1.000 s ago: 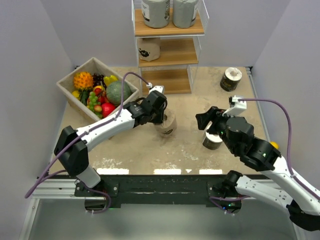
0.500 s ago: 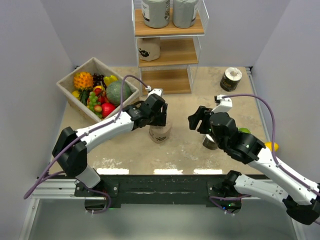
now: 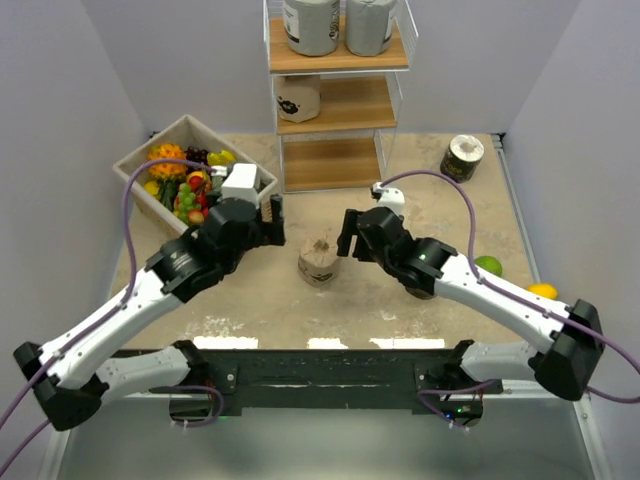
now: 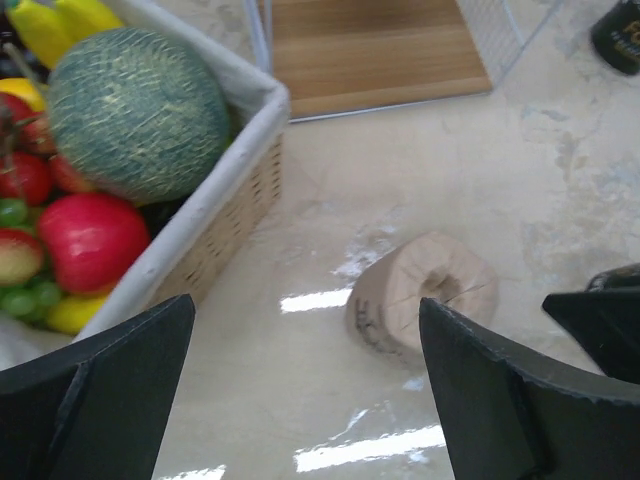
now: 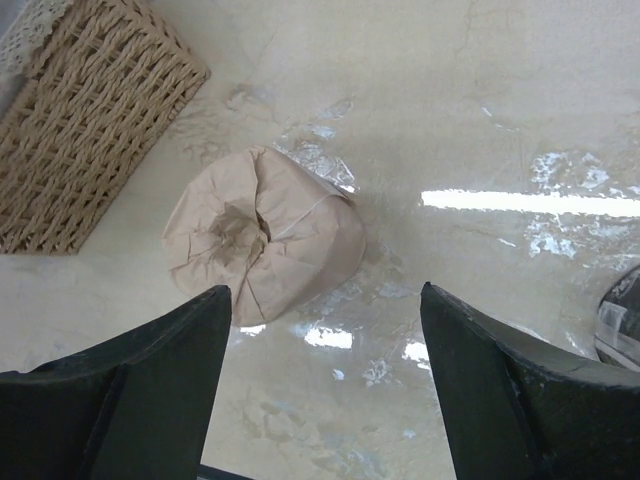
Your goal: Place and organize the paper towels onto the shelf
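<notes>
A tan paper towel roll [image 3: 318, 262] stands upright on the table between my two grippers, free of both. In the left wrist view the tan roll [image 4: 425, 295] shows its hollow end, ahead and to the right of my open left gripper [image 4: 310, 400]. My right gripper [image 5: 325, 390] is open too, with the tan roll [image 5: 265, 235] just beyond its left finger. From above, the left gripper [image 3: 272, 215] is left of the roll and the right gripper [image 3: 348, 232] right of it. The shelf [image 3: 335, 60] holds two grey rolls [image 3: 310, 25] on top and a tan roll [image 3: 298, 97] on the middle board. A dark roll [image 3: 463, 157] stands at the back right.
The wicker fruit basket [image 3: 135, 160] sits at the back left, close to the left gripper. Another dark roll [image 5: 620, 320] peeks in beside the right arm. A lime [image 3: 488, 265] and a yellow fruit [image 3: 543, 291] lie near the right wall.
My left gripper opened, let go of the tan roll and pulled back to the left. The right arm swung left towards the roll and its jaws widened.
</notes>
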You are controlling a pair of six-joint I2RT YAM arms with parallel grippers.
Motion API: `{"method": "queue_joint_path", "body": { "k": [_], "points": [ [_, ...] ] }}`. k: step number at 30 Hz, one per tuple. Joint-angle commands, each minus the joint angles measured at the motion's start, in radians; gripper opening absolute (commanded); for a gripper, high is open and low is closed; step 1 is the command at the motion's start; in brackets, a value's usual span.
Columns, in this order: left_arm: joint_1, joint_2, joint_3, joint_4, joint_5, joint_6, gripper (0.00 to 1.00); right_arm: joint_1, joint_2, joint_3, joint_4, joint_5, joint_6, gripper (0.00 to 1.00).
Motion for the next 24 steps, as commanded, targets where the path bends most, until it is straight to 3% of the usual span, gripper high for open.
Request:
{"method": "queue_joint_path", "body": {
  "k": [1, 8, 17, 24],
  "points": [
    [0.003, -0.166, -0.172, 0.052, -0.123, 0.116, 1.0, -0.001, 0.099, 0.095, 0.058, -0.011, -0.01, 0.81],
    [0.003, -0.399, -0.39, 0.148, -0.169, 0.149, 1.0, -0.01, 0.257, 0.145, 0.07, -0.077, -0.007, 0.81],
    [0.003, -0.486, -0.384, 0.14, -0.247, 0.155, 1.0, -0.01, 0.342, 0.155, 0.04, -0.066, 0.042, 0.79],
    [0.002, -0.483, -0.383, 0.142, -0.25, 0.161, 1.0, -0.01, 0.366, 0.144, 0.043, -0.052, 0.065, 0.7]
  ]
}}
